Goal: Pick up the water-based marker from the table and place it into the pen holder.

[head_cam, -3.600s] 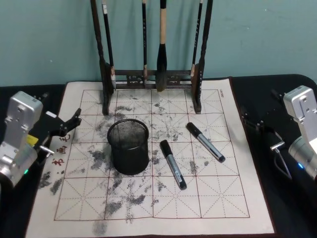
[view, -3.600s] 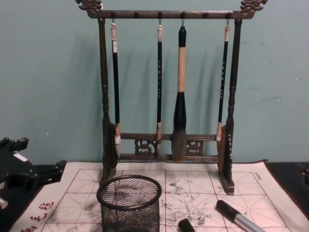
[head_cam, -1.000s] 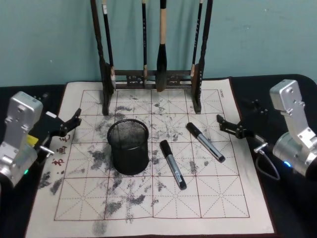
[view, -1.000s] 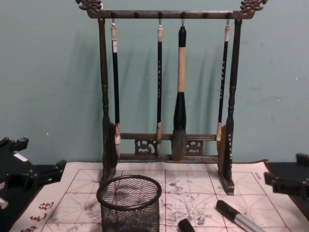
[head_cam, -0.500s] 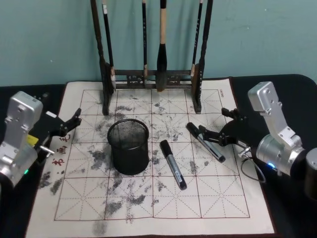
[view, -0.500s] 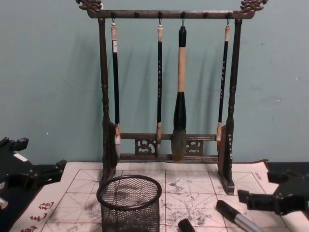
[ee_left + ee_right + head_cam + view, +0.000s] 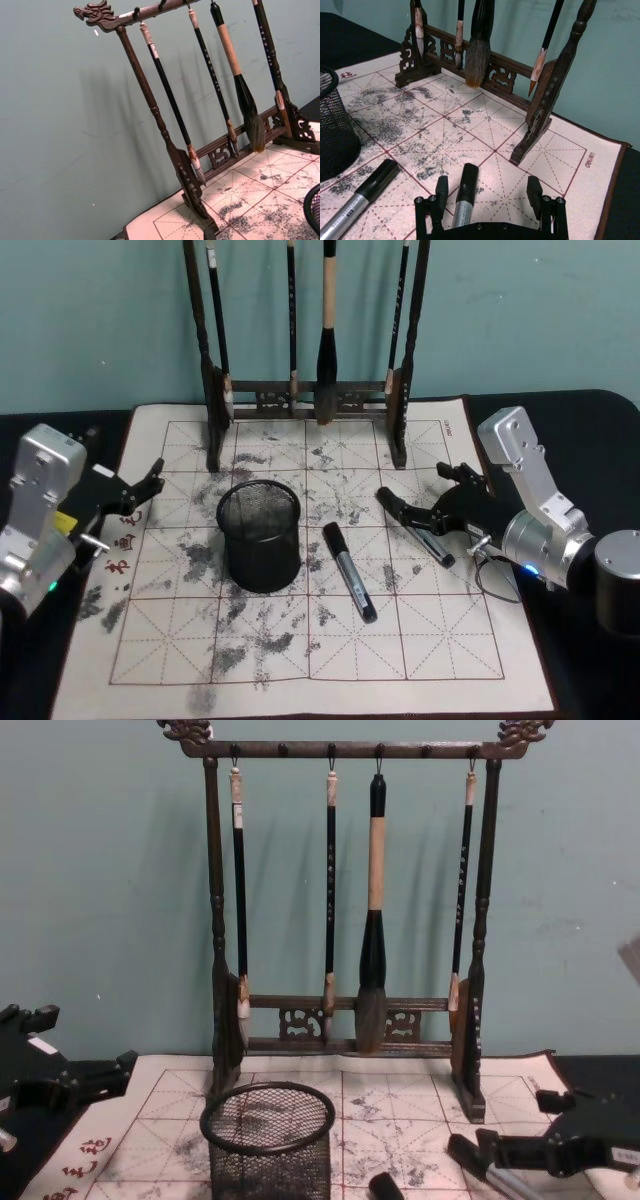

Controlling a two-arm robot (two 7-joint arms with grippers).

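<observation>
Marker (image 7: 436, 549): black cap, grey barrel, lying flat on the table (image 7: 400, 640) to the right of the holder (image 7: 262, 562), cap end nearer the holder. A second marker (image 7: 350, 572) lies between it and the holder. The right arm comes in low from the far right of the holder. Right gripper (image 7: 487, 192) is spread wide and straddles the cap end. One finger (image 7: 441, 190) sits just beside the cap, contact unclear, nothing clamped. Left gripper (image 7: 146, 490) is idle left of the holder, fingers apart, empty.
</observation>
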